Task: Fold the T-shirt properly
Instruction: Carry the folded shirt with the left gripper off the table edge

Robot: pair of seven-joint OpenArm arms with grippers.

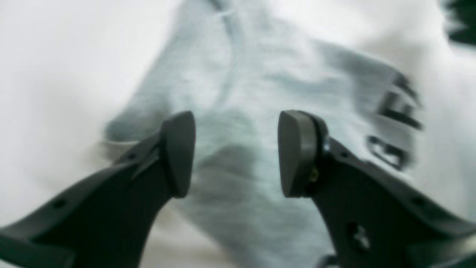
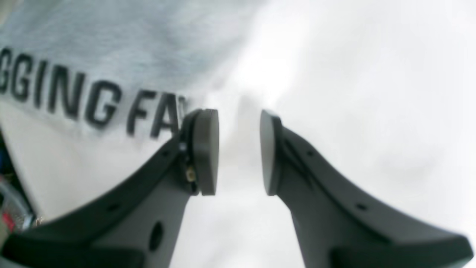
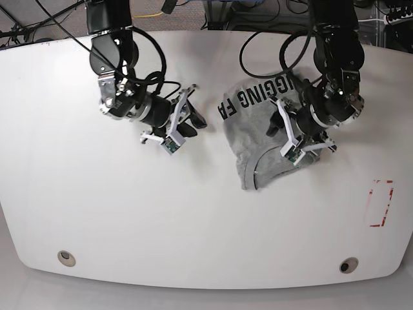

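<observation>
Item: the T-shirt (image 3: 258,139), heather grey, black block lettering. You find it on the white table (image 3: 129,213), right of centre in the base view, bunched into a compact, partly folded heap. Its long axis runs from the lettered band at the far edge down to a narrow end nearer you, leaning slightly toward the left of that view. The lettering (image 3: 258,95) curves along the far edge, and the readable part is "GGING FA". A seam or hem line shows in the lower part of the heap.

Item: the left gripper (image 1: 236,152). You see it on the right side of the base view, poised directly over the right part of the shirt. In its wrist view the two dark pads stand clearly apart with grey cloth showing in the gap below them; nothing is pinched between them. The pads do not touch the cloth; they are well above it.

Item: the right gripper (image 2: 239,150). You see it on the left side of the base view, over bare table just beside the shirt's left edge. Its pads stand a modest gap apart with only white tabletop between them, gripping nothing. In its wrist view the lettered edge of the shirt lies just left of the near pad.

Item: a red-outlined rectangle (image 3: 380,203), marked on the table near its right edge, well apart from the shirt.
</observation>
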